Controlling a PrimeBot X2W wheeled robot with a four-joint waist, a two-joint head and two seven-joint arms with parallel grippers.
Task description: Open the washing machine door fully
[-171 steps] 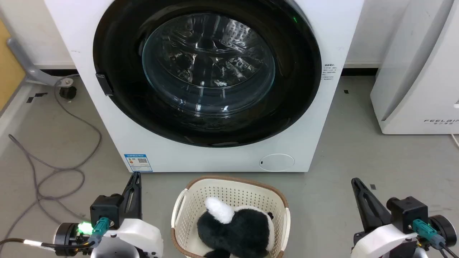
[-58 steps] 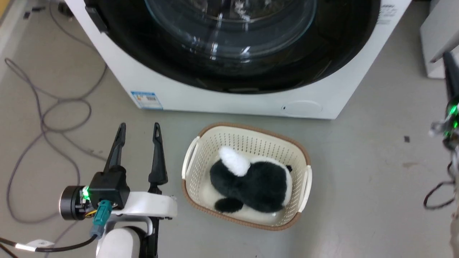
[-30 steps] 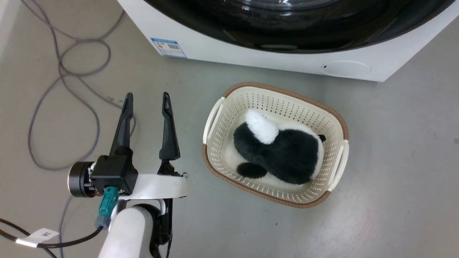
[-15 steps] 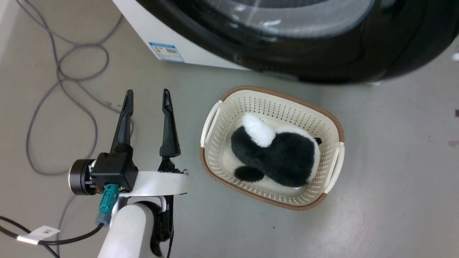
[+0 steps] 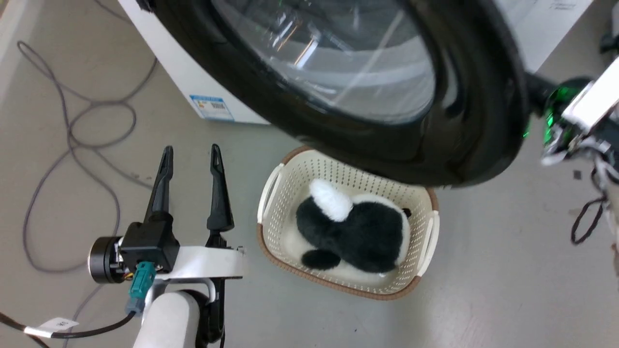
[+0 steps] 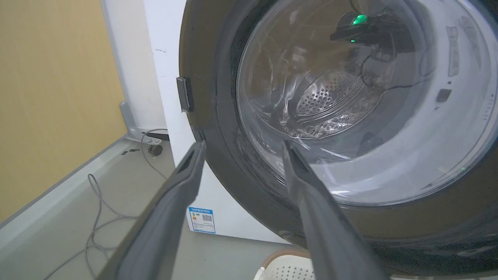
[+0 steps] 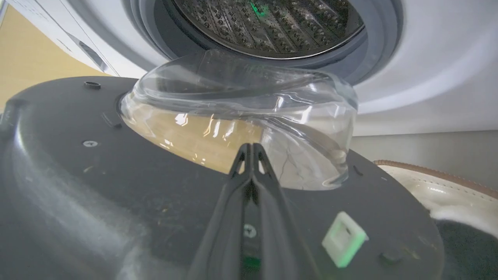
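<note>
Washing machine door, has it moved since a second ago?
Yes. The door has swung outward from the front of the washing machine, where it sat ajar, and now overhangs the basket.

Left gripper: 2 long dark tapered fingers
Left forearm: glossy white shell
Plug: teal, black cable, white tag
Right wrist: green light

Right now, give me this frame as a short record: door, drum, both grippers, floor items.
door: washing machine door partly open, overhanging the basket
drum: steel drum exposed behind it
left gripper: open, empty, beside the basket
right gripper: shut, at the door's matte inner side, near the glass bowl
floor: cream laundry basket holding a black-and-white plush toy
</note>
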